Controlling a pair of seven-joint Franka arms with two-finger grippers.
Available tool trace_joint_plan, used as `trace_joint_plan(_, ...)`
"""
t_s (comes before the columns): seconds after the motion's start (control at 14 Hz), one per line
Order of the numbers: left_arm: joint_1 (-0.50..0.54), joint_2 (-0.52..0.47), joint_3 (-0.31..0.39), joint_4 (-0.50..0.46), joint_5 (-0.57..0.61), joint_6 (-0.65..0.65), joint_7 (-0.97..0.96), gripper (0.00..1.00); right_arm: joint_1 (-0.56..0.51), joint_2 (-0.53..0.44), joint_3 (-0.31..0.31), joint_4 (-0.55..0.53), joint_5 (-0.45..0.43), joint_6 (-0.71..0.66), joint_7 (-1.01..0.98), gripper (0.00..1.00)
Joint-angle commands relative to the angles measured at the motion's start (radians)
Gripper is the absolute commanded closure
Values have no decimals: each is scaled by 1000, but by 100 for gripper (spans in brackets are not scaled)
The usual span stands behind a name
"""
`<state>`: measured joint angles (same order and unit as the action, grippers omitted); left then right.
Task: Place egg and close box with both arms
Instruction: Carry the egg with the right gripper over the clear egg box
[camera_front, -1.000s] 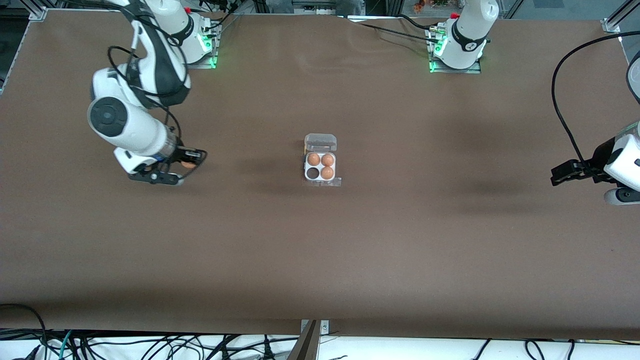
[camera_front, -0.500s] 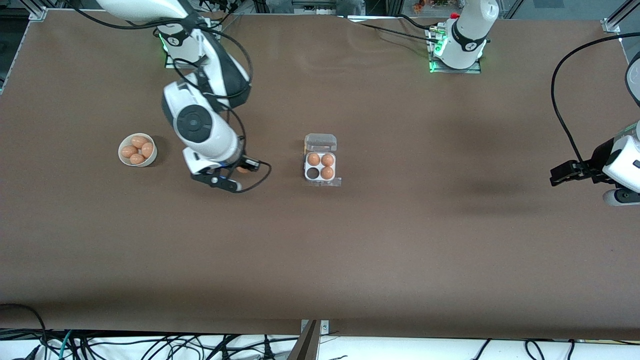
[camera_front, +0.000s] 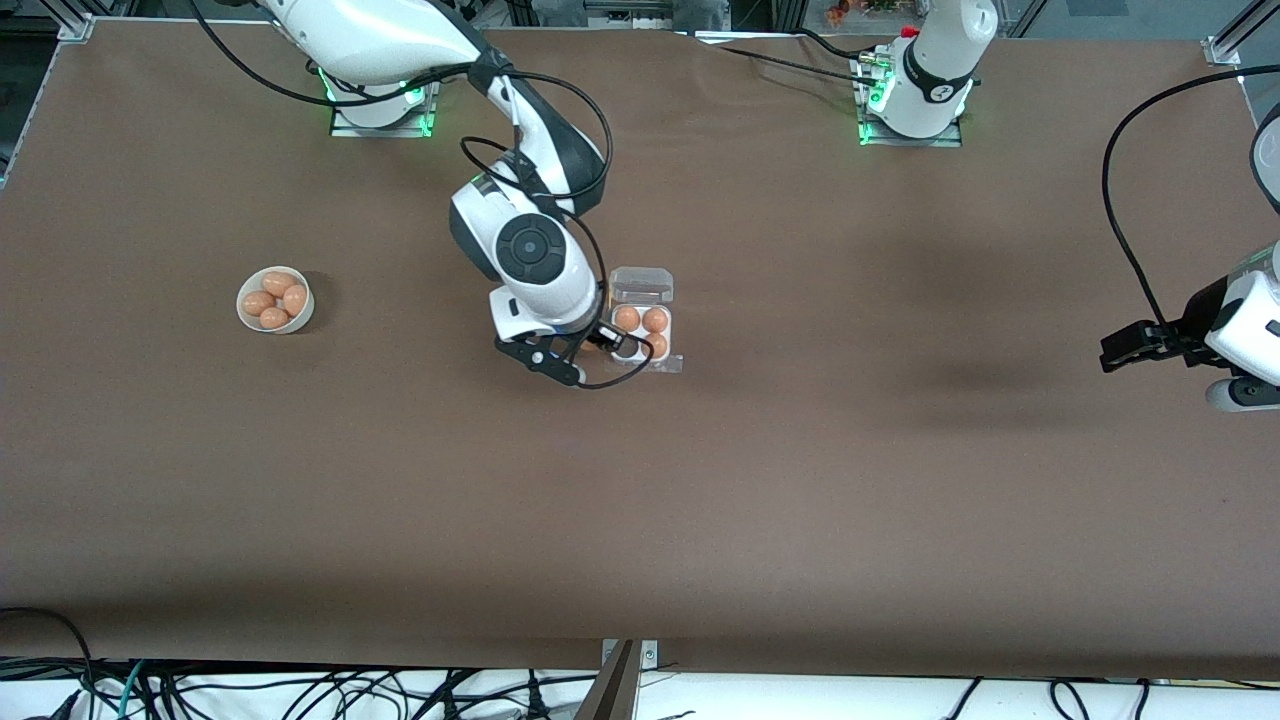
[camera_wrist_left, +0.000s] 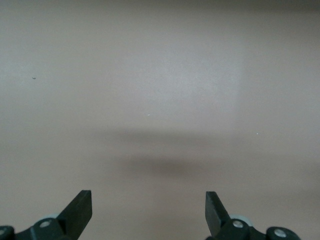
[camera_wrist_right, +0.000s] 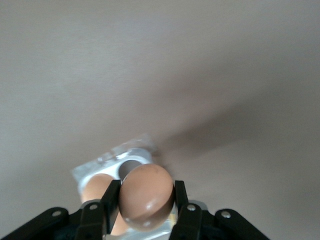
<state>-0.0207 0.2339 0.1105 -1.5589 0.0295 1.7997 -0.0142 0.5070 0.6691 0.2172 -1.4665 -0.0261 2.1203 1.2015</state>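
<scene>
A: Where's the box (camera_front: 642, 335)?
B: Mid-table (camera_front: 760, 480), lid (camera_front: 641, 284) swung open and lying flat on the side of the box away from the front camera. Three eggs seated; the fourth cell (camera_front: 626, 347), at the corner nearest the camera and toward the right arm's end, is dark and unfilled.

A: And the right hand (camera_front: 603, 338)?
B: Over that same edge of the box, by the dark cell. Fingers (camera_wrist_right: 111, 202) clamped on the egg (camera_wrist_right: 146, 194), one each side. From the front the egg is mostly hidden by the hand, so its height above the box is hard to judge.

A: Left hand (camera_front: 1122, 352)?
B: Well apart from the box, at the left arm's end, waiting. Fingers (camera_wrist_left: 80, 209) spread wide, nothing between them, bare table below.

A: Anything else?
B: White bowl (camera_front: 275, 300) holding four eggs, well off from the box toward the right arm's end.
</scene>
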Motion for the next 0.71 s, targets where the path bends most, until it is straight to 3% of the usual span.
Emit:
trace_joint_plan(0.0, -4, 12, 5, 28, -19, -17, 11, 0, 25, 38, -4, 45, -3, 41, 73, 72)
trace_joint_plan(0.64, -4, 10, 0, 26, -19, -17, 10, 0, 74, 93, -6, 43, -2, 64, 92, 71)
